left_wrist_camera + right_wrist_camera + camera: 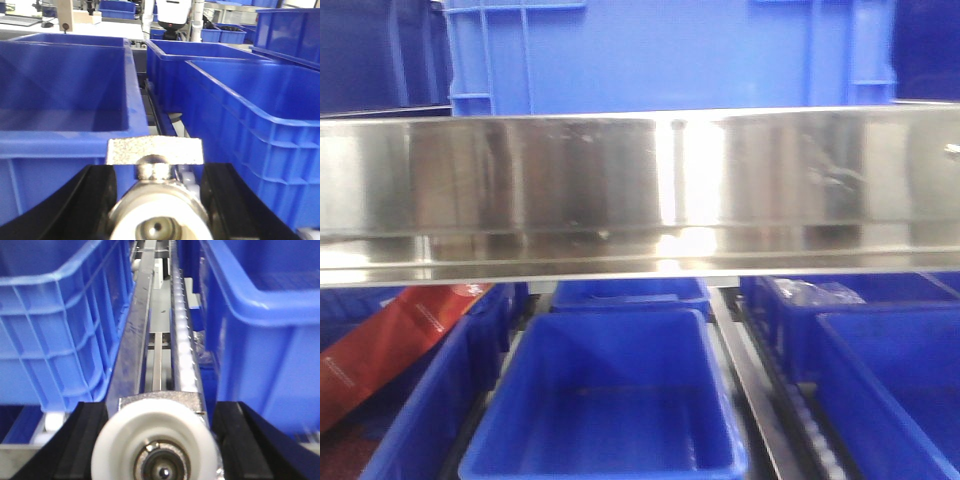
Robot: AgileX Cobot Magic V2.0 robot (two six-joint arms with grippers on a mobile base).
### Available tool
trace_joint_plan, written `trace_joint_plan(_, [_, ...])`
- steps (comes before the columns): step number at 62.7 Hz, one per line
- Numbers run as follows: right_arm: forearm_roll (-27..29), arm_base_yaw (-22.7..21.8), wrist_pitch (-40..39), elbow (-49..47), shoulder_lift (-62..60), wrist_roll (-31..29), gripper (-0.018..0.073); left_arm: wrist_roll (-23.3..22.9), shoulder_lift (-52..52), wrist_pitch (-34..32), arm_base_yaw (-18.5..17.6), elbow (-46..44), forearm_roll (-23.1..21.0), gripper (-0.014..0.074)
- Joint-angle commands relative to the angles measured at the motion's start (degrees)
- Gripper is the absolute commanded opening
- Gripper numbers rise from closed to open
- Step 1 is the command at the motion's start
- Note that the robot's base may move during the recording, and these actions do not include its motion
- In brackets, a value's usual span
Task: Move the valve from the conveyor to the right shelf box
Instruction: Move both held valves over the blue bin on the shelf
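In the left wrist view a metal valve (156, 202) with a white end cap and a grey flat handle sits between the black fingers of my left gripper (158, 170), which is shut on it. It hangs over the gap between blue boxes (65, 90). In the right wrist view my right gripper (160, 407) is shut on another valve (155, 437) with a white round cap, above a roller rail (182, 335) between two blue boxes. The conveyor is out of view. Neither gripper shows in the front view.
A wide steel shelf beam (640, 185) crosses the front view, with a blue crate (660, 55) above it. Below stand an open blue box (610, 400), another blue box (895, 385) at the right and a red bag (390, 340) at the left.
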Motion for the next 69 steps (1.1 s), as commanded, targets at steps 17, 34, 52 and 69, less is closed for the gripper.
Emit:
trace_joint_plan(17, [-0.15,-0.28,-4.35,-0.46,-0.33,-0.05,-0.0162,0.07,-0.5,-3.18,-0.39,-0.2,-0.51,-0.0111])
trace_joint_plan(34, [-0.15,-0.28,-4.35,-0.46,-0.33,-0.05,-0.0162,0.07,-0.5,-3.18,-0.39,-0.2,-0.51,-0.0111])
trace_joint_plan(52, [-0.15,-0.28,-4.35,-0.46,-0.33,-0.05,-0.0162,0.07,-0.5,-3.18,-0.39,-0.2,-0.51,-0.0111])
trace_joint_plan(69, [-0.15,-0.28,-4.35,-0.46,-0.33,-0.05,-0.0162,0.07,-0.5,-3.33,-0.39,-0.2,-0.51,-0.0111])
